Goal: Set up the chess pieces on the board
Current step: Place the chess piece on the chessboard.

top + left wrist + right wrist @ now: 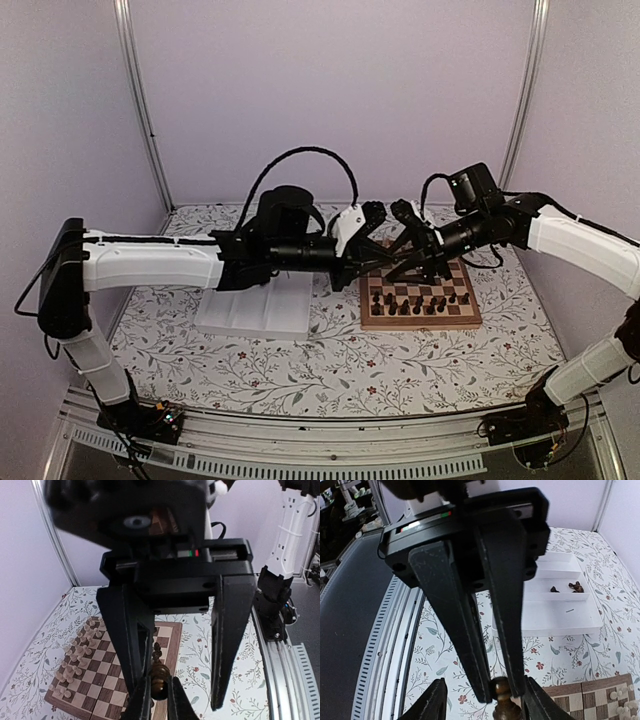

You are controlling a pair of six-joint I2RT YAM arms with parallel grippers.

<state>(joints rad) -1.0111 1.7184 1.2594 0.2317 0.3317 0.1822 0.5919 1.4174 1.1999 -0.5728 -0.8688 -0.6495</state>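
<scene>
The dark chess piece [159, 680] hangs in the air over the left edge of the board [420, 322], pinched by the left gripper [159, 702], which is clamped tight on it. The right gripper [487, 700] straddles it with jaws apart, not touching. The piece looks light, hard and smooth-turned, so it would likely twist or slip; best held low on the body. There is no lettering I can read.

A floral-printed cloth [300, 370] covers the whole tabletop. At nine o'clock from its middle lies a white plastic tray [255, 312], split into long compartments. Two aluminium posts [140, 100] rise at eleven and one o'clock against plain lilac walls [330, 80]. A slotted metal rail [330, 440] runs along the six o'clock edge. In the left wrist view, at eight o'clock, pale wooden chessmen [80, 652] stand in what look like two rows.
</scene>
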